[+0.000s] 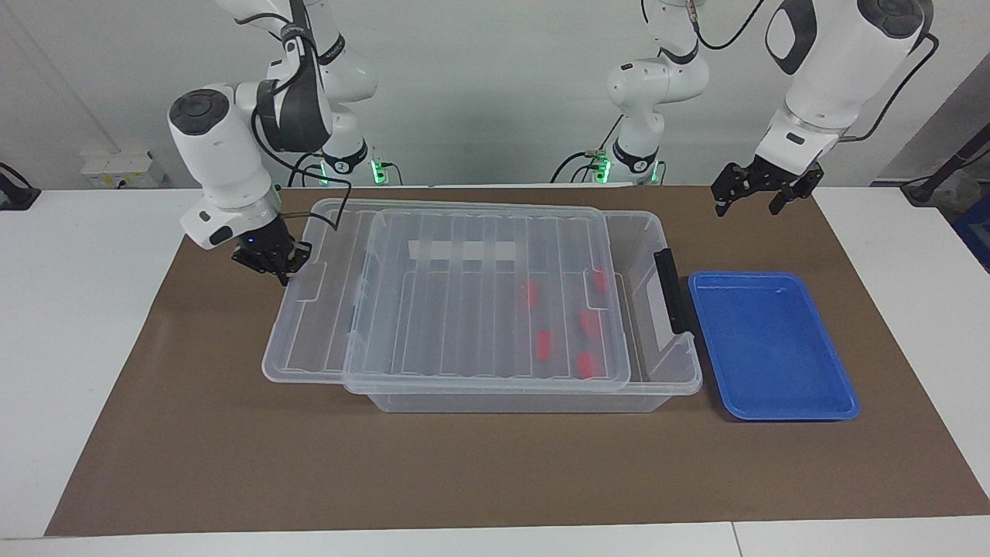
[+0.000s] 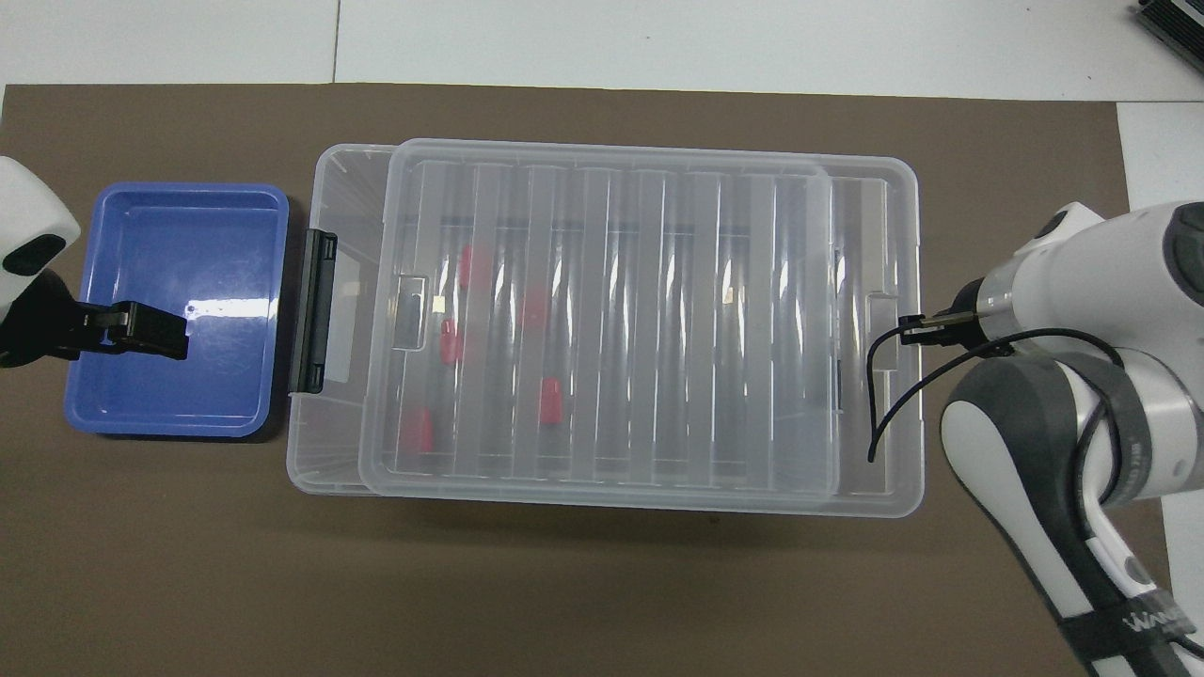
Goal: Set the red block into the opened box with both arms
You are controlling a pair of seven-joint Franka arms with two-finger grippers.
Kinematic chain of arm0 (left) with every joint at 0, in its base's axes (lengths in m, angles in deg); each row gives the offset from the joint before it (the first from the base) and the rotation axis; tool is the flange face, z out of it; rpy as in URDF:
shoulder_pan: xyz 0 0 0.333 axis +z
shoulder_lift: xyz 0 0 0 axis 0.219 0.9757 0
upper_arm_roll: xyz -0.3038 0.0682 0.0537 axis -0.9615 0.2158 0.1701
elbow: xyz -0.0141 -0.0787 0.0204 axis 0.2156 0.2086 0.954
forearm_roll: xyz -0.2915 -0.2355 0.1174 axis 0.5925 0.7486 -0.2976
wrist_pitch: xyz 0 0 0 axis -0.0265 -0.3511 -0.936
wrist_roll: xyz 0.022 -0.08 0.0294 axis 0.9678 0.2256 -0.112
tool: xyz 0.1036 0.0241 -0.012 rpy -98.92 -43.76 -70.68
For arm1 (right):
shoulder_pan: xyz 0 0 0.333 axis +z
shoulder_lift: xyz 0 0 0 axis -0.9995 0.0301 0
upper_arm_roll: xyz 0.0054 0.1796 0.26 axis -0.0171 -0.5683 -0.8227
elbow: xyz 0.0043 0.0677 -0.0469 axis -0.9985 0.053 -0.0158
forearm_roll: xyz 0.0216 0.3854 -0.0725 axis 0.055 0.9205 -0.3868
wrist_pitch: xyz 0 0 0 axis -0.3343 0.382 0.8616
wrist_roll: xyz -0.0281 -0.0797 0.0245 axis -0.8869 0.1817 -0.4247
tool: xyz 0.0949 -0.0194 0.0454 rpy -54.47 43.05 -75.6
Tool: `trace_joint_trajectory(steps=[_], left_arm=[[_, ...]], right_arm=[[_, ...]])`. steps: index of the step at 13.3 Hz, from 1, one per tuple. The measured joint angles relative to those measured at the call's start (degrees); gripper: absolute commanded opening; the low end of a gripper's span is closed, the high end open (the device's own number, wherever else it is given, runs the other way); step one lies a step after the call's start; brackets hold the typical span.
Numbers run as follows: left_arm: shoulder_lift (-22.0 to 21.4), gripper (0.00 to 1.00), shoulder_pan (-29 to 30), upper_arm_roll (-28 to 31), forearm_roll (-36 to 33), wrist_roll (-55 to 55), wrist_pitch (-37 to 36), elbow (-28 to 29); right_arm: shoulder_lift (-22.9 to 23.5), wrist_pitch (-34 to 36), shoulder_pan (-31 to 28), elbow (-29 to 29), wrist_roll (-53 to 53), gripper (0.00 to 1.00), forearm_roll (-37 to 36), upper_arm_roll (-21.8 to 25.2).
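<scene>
1 camera sits high across the table, facing the arms. 1 hangs above the arms' end, looking steeply down. Both share the box (image 1: 665, 371) (image 2: 324, 179), tray (image 1: 773, 410) (image 2: 169, 428) and mat.

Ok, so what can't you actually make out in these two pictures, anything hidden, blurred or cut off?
- Red blocks: in both views they are only pink smears through the ribbed lid, so their shapes are unreadable.
- Right arm: in the overhead view its own wrist covers most of the jaws. The facing view does not show whether they grip the lid's rim or just press on it.
- Left arm: in the overhead view it is cut off by the picture's edge.
</scene>
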Motion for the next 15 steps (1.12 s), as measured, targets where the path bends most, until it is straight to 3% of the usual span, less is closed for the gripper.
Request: trace_joint_trajectory(steps=[7, 15], left_arm=[[0.0, 1.00, -0.1, 0.0, 0.0, 0.0, 0.0, 0.1], [0.0, 1.00, -0.3, 0.0, 0.0, 0.0, 0.0, 0.2]], right_arm=[[0.0, -2.6, 5.4, 0.0, 0.0, 0.00, 0.0, 0.0], [-0.3, -2.9, 5.2, -0.3, -0.1, 0.00, 0.0, 0.3]])
